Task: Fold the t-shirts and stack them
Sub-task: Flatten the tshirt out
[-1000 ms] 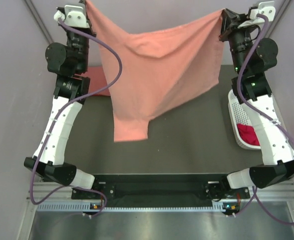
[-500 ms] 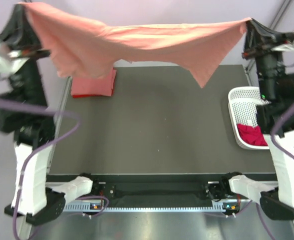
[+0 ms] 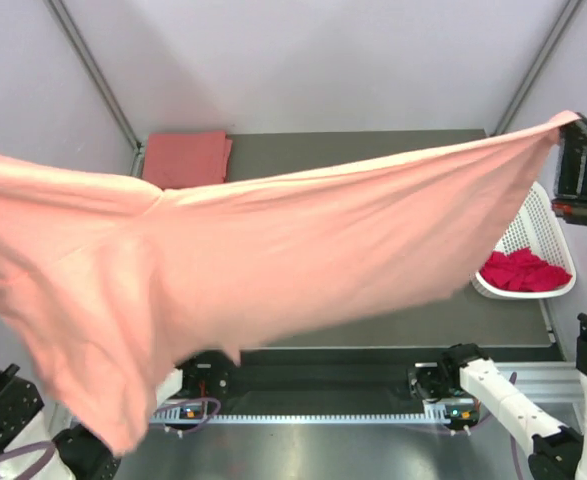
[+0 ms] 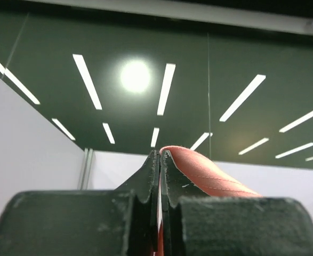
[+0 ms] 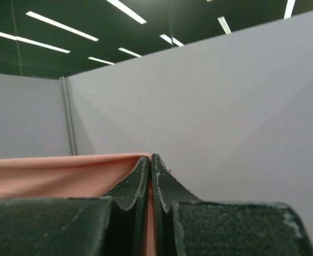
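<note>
Two grippers hold one light salmon-pink cotton t-shirt (image 3: 273, 250) up between them. It is spread in the air as a wide sheet across the top view, above the dark grey table (image 3: 373, 150), most of which it hides. The left gripper (image 4: 160, 156) points up towards the striplit ceiling, its black fingers pressed together on a hemmed edge of the pink cloth, which bulges out on the right side of the fingertips. That gripper lies outside the top view, where the shirt runs off the left edge of the picture. The right gripper (image 5: 149, 159) is likewise clamped shut on the cloth, with a taut edge of the shirt leading away to the left of its fingers. In the top view this corner of the shirt sits high at the right. From there the fabric slopes down to the left, with a loose flap hanging over the near edge of the table. A coral-red t-shirt (image 3: 185, 158) lies folded flat at the far left corner of the table. At the right edge stands a white perforated plastic basket (image 3: 548, 238), and a crumpled deep magenta-red t-shirt (image 3: 523, 270) lies inside it.
</note>
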`<action>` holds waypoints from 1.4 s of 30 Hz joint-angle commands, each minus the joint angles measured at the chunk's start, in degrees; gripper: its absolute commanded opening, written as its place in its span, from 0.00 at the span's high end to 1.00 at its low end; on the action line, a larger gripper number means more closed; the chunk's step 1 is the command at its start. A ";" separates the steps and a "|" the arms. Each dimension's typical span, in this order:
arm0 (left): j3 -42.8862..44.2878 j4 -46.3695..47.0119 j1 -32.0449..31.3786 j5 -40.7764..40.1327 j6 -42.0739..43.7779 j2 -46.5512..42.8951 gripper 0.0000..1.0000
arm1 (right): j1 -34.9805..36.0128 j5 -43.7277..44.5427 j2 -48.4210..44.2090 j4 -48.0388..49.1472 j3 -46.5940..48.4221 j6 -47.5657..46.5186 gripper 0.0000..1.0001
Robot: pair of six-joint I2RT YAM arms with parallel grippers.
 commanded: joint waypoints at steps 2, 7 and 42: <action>-7.59 -4.90 0.23 -0.95 -0.92 4.48 1.00 | 0.23 1.06 1.40 -2.10 -9.22 3.41 1.00; -27.67 -2.89 0.23 -1.83 -1.54 4.49 1.00 | 0.23 1.77 2.27 4.22 -26.94 4.73 1.00; -36.10 17.60 5.24 -22.56 -2.33 57.49 1.00 | -8.56 26.91 62.04 24.81 -21.02 -3.09 1.00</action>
